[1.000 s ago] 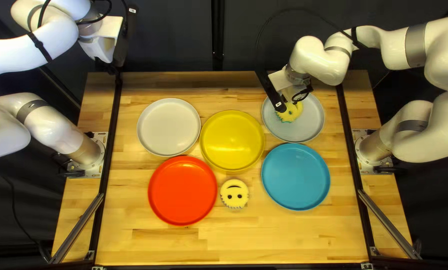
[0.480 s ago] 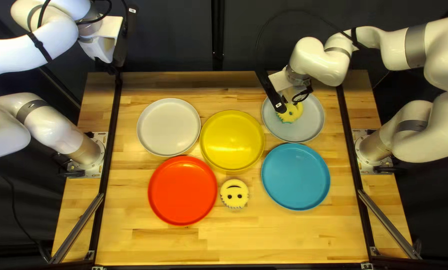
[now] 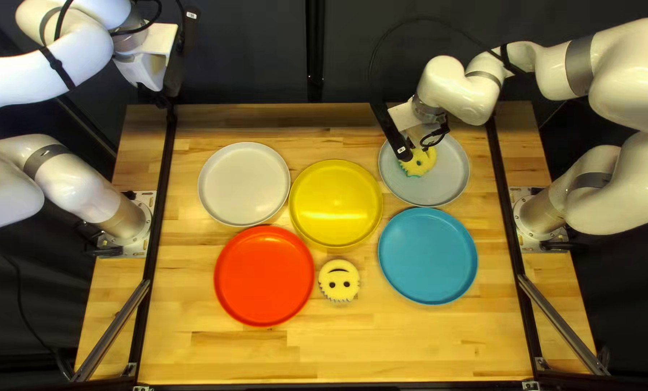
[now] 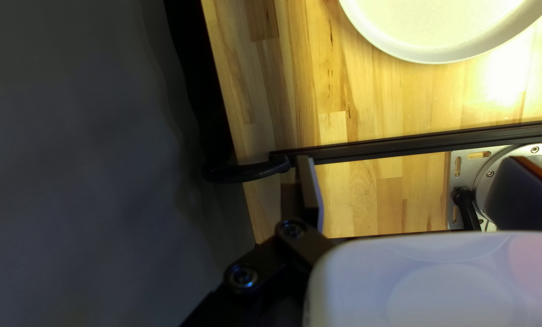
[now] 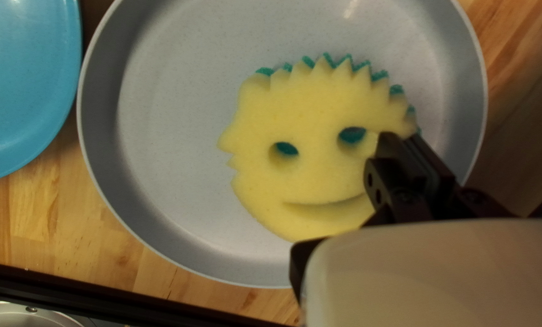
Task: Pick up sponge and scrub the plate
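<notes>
Fine speckles are seen in the blue-grey of the round, rimmed plate [image 5: 162, 139]. The yellow, round, face-shaped sponge [image 5: 313, 115] is edged along its spikes with teal, and teal is shown through its eye holes. A second yellow, round, smiling sponge [image 3: 339, 272] is marked with dark eyes and mouth. Plain colours are borne by the round, rimmed plates: off-white [image 3: 243, 183], yellow [image 3: 336, 203], red [image 3: 264, 276] and blue [image 3: 427, 255]. The light-brown wooden desk [image 3: 266, 355] is patterned with honey and darker brown strips.
</notes>
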`<state>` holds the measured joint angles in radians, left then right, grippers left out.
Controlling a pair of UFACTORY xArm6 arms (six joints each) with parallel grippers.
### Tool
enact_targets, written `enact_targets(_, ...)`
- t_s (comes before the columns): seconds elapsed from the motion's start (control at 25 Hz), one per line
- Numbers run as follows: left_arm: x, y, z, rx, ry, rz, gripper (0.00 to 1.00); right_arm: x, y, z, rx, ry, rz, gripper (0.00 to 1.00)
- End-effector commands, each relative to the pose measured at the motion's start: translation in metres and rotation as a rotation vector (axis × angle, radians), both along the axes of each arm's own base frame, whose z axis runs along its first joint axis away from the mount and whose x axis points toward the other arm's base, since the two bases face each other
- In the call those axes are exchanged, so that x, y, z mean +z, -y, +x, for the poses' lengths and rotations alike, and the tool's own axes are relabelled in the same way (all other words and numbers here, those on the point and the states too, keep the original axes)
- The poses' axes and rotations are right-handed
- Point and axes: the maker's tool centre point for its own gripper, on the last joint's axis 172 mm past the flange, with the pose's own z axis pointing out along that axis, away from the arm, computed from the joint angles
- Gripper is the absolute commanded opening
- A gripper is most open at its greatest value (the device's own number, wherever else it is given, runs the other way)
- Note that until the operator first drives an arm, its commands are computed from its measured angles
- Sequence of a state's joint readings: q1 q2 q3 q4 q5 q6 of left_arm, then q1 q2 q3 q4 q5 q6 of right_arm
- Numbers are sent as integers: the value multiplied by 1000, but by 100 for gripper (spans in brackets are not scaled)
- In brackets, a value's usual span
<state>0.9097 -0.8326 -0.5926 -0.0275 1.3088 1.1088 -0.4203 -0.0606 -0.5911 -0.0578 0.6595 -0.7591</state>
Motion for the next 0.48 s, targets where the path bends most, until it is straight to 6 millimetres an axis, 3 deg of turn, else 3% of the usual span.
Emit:
enact_targets(0.04,0,0,0,0,0,0,100,-6,-2,7,-5,0,1,0)
enact_targets(0.36,0,0,0,0,0,0,100,-6,43,6,-21,-21,-2,0)
enact_targets(0.48,0,0,0,0,0,0,100,-7,52,4,-27,-32,-2,0)
